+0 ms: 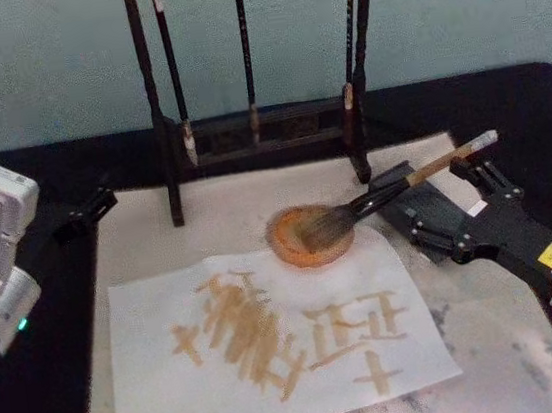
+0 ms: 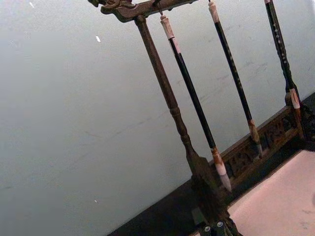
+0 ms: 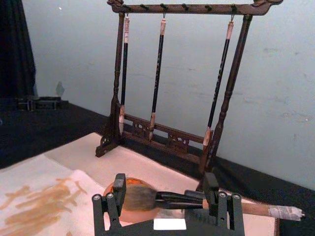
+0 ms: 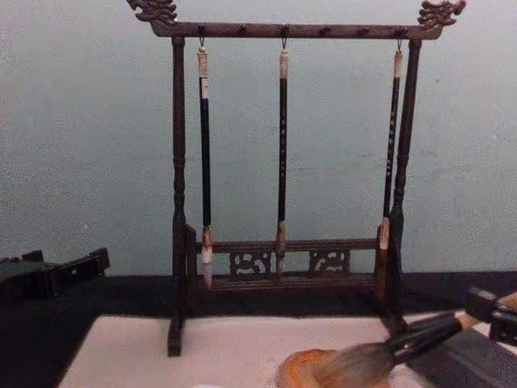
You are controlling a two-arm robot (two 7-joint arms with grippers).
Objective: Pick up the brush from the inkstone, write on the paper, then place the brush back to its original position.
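The brush (image 1: 357, 207) lies tuft-down on the orange inkstone (image 1: 308, 238) at frame centre, its handle slanting toward the upper right. My right gripper (image 1: 451, 195) sits spread wide around that handle, gripping nothing. The paper (image 1: 274, 353), covered in tan strokes, fills the lower centre. The brush stand (image 1: 258, 138) with three slim brushes (image 1: 245, 49) rises behind; my left gripper (image 1: 90, 209) waits at the left edge, whether open I cannot tell

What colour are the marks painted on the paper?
Golden tan strokes on the white paper, clearest in the head view.
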